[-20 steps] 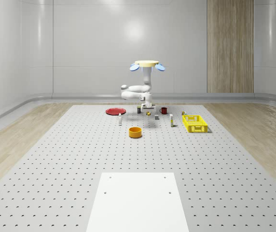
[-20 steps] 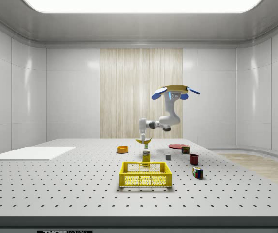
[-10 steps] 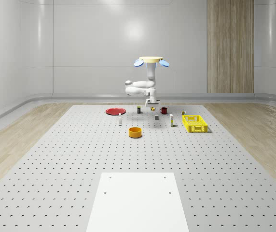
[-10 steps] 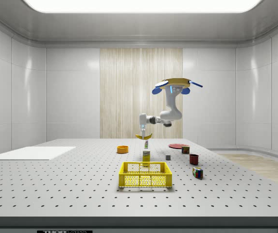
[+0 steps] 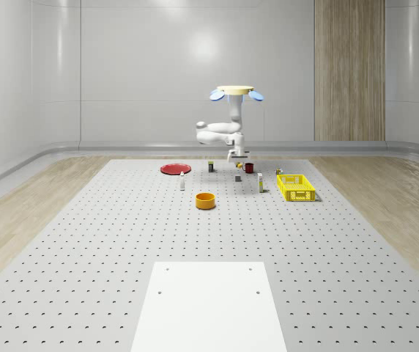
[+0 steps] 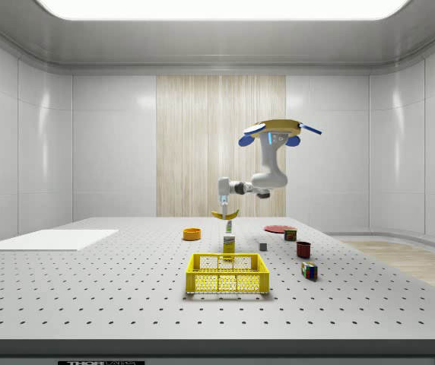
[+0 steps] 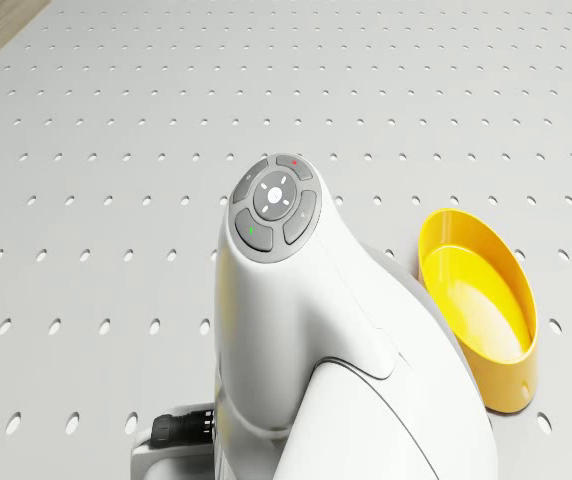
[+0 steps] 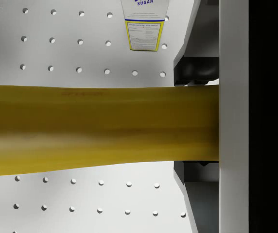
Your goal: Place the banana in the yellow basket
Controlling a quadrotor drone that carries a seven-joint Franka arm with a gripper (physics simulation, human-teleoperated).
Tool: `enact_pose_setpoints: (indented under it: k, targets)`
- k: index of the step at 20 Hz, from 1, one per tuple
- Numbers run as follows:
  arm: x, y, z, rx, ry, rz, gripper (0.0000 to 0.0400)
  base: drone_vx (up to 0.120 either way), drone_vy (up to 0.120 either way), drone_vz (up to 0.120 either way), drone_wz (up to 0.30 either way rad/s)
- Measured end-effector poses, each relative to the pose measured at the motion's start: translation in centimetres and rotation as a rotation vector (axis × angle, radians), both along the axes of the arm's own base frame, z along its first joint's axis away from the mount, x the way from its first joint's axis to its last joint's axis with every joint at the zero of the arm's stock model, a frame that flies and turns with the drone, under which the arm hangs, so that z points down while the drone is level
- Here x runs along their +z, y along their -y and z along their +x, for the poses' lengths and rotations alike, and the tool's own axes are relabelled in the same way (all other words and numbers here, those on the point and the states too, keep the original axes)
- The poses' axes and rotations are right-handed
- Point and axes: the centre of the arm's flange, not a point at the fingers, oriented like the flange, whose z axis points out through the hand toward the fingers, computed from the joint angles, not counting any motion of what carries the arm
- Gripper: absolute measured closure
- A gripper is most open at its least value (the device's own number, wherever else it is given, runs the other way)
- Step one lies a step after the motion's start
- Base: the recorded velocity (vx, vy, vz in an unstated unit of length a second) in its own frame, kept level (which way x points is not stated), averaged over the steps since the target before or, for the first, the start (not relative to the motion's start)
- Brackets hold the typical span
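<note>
The banana (image 8: 100, 128) lies crosswise between my fingers (image 8: 196, 72) in the wrist view, and my gripper (image 8: 196, 121) is shut on it. In the side view the banana (image 6: 224, 215) hangs from the gripper (image 6: 223, 207) well above the table, over the sugar box (image 6: 229, 243) and beyond the yellow basket (image 6: 227, 274). The drone (image 6: 278, 131) hovers high, to the side view's right of the gripper. In the whole-scene view the drone (image 5: 236, 91) hovers at the table's far end, and the yellow basket (image 5: 296, 188) stands to its right, nearer the camera.
An orange bowl (image 5: 206, 200), a red plate (image 5: 174, 169) and a red mug (image 5: 249, 167) stand on the perforated table. The side view shows a colour cube (image 6: 309, 270) and a small grey block (image 6: 263, 246). A white sheet (image 5: 208, 304) lies at the table's near end.
The drone, the arm and the held banana have shifted toward the whole-scene view's right and risen a little. The gripper has stayed shut on the banana.
</note>
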Motion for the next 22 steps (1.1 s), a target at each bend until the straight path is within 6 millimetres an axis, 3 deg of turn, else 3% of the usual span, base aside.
enact_pose_setpoints:
  k: [22]
  targets:
    - [0.00,0.00,0.00,0.000,0.000,0.000,0.0207,0.000,0.120,0.000,0.000]
